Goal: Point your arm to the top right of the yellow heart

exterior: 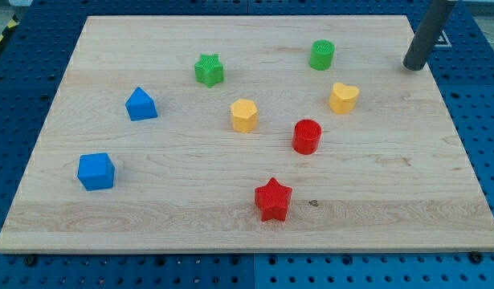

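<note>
The yellow heart (343,97) lies on the wooden board (150,217), right of centre. My tip (413,67) rests on the board near its top right corner, up and to the right of the yellow heart, with a clear gap between them. The green cylinder (322,54) stands just above the heart, to the left of my tip. The dark rod rises from the tip out of the view's top edge.
A yellow hexagon (244,115), red cylinder (307,136) and red star (272,199) lie around the middle and bottom. A green star (208,70) is at the top centre. A blue house-shaped block (140,104) and blue cube (96,171) are at the left.
</note>
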